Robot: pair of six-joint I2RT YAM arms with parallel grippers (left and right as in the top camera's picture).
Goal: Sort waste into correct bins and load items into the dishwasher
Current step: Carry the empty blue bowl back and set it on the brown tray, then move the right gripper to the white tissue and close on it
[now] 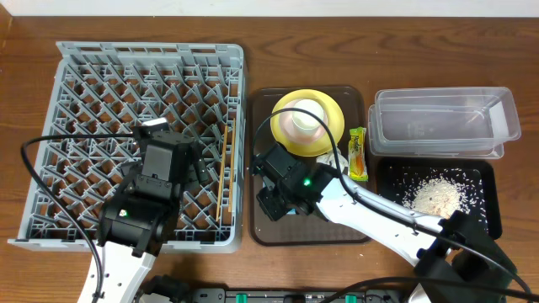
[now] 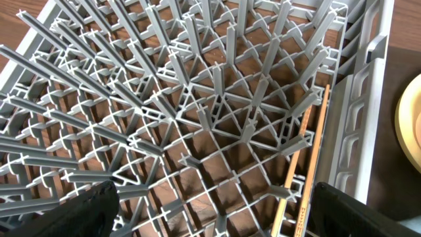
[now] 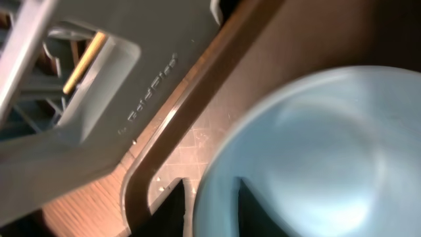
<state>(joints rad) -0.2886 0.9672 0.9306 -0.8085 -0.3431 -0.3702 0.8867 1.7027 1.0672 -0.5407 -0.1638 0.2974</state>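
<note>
A light blue bowl (image 3: 316, 151) sits on the brown serving tray (image 3: 217, 72). My right gripper (image 3: 214, 207) straddles its rim, one finger inside and one outside, jaws partly apart; the picture is blurred. From overhead, the right gripper (image 1: 276, 204) hides most of the bowl. A cream cup (image 1: 301, 124) rests on the yellow plate (image 1: 330, 118) at the tray's far end. The chopsticks (image 2: 309, 151) lie in the grey dish rack (image 2: 197, 99) along its right wall. My left gripper (image 2: 214, 210) hangs wide open over the rack with nothing in it.
A yellow-green wrapper (image 1: 358, 154) lies on the brown tray (image 1: 337, 229), near its right edge. The clear tub (image 1: 442, 122) stands at the back right. The black tray (image 1: 480, 181) in front of it holds white crumbs (image 1: 436, 198).
</note>
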